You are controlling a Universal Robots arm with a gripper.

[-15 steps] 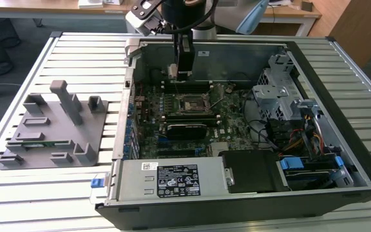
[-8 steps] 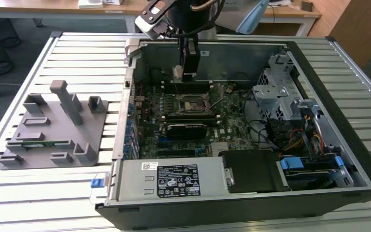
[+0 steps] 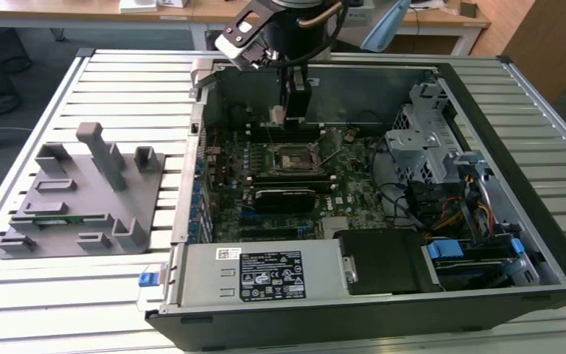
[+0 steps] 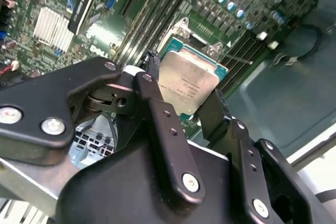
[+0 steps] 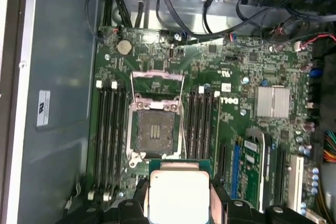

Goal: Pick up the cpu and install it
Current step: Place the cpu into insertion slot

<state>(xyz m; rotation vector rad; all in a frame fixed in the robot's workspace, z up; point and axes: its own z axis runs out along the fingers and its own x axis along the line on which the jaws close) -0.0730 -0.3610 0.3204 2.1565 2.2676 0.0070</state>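
My gripper (image 4: 185,92) is shut on the cpu (image 4: 187,80), a flat square chip with a pale silver top and green edge, held by two opposite sides between black fingers (image 4: 157,98). In the first wrist view the cpu (image 5: 178,195) hangs in the gripper (image 5: 178,199) above the motherboard, a short way off from the open socket (image 5: 156,129), whose metal load plate (image 5: 156,81) is swung back. In the exterior view the gripper (image 3: 291,112) reaches down into the open computer case above the far part of the board, just beyond the socket (image 3: 291,157).
Memory slots (image 5: 107,140) flank the socket on both sides. Cables (image 5: 173,9) and a metal drive cage (image 3: 421,140) crowd the case at the exterior view's right; a power supply (image 3: 263,274) sits at the near end. A grey plastic fixture (image 3: 77,199) stands on the slatted table outside the case.
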